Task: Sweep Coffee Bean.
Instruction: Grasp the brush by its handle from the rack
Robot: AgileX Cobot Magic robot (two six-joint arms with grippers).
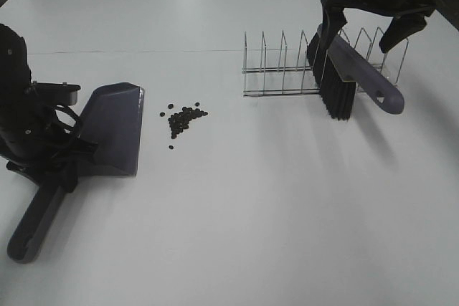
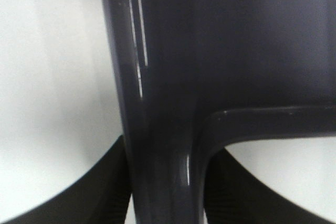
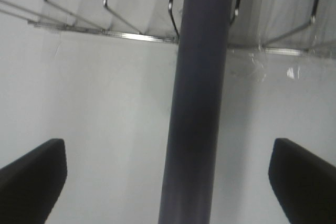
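White table (image 1: 251,249) is carrying everything. The left gripper (image 1: 66,165) is clamping the dustpan (image 1: 115,127) by its handle, fingers closed on it. The coffee beans (image 1: 183,118) are lying just beyond the pan's mouth, well apart from those fingers. The right gripper (image 1: 366,28) is hanging with fingers wide open, and the brush (image 1: 358,69) handle is passing between them untouched while leaning in the wire rack (image 1: 280,69). Picking up the brush seems to be the step in hand. Next, the fingers are needing to close squarely on the handle.

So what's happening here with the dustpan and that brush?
A two-armed robot is getting ready to sweep up coffee beans. Its left gripper is shut on the handle of the dustpan, which lies flat on the table with the small pile of beans just off its front edge. The right gripper hangs open over the brush, which leans at the wire rack, not yet gripped.
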